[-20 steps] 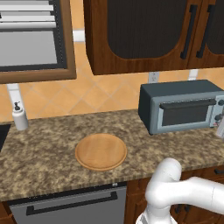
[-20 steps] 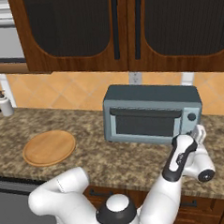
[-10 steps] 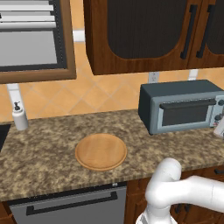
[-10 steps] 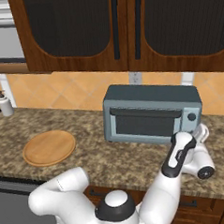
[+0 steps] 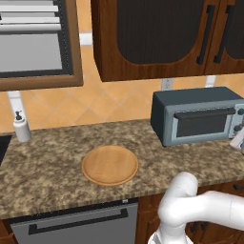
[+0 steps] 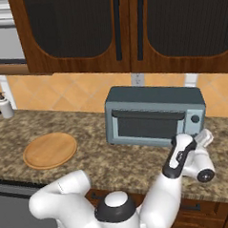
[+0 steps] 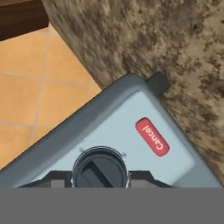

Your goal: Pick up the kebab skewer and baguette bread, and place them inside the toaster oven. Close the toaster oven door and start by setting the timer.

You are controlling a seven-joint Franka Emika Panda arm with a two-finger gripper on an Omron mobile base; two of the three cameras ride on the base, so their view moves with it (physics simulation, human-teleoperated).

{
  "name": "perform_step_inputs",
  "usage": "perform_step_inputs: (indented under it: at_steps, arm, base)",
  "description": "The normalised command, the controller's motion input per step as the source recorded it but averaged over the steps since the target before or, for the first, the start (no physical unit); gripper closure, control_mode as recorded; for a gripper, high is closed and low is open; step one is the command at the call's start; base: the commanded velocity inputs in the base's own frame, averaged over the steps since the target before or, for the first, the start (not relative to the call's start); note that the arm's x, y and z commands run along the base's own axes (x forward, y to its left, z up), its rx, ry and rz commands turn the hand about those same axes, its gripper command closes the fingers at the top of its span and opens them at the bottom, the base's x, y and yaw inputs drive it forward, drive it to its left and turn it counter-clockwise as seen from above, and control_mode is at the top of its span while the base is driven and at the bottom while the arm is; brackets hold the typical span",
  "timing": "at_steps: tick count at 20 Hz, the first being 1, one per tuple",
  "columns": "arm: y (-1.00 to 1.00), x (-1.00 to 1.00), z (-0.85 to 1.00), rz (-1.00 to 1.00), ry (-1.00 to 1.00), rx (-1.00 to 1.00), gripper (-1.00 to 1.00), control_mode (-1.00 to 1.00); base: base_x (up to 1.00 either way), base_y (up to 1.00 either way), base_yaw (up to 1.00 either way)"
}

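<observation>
Jaws: sitting right at the toaster oven's control panel; the two dark tips are flanking the round dial, but whether they are pinching it or standing apart I cannot tell.
Dial: dark round knob with a raised bar across it, lying between the tips in the hand view, rolled at an angle.
Cancel button: red oval with white lettering, sitting on the pale panel beside the dial.
Arm: rising from the base and reaching to the right end of the oven's front, the wrist hanging over the surface edge.
Toaster oven: grey-blue box standing on the surface against the tiled wall, under the dark wooden cabinets; also showing at the right of the left base view.
Toaster oven door: standing upright and closed, dark glass facing out, bar handle running along its top.
Surface: speckled brown stone, running the width of both base views.
Wooden board: round, lying flat on the surface well to the left of the oven.
Soap dispenser: white bottle with a dark pump, standing at the far left by the wall.
Cabinets: dark wood with black bar handles, hanging above the oven.
</observation>
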Motion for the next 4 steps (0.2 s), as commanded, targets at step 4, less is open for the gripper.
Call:
perform_step_inputs:
  at_steps: [4]
  arm:
    - [0.19, 0.00, 0.23, 0.00, 0.12, 0.19, 1.00, -1.00]
  base:
    - [0.00, 0.00, 0.00]
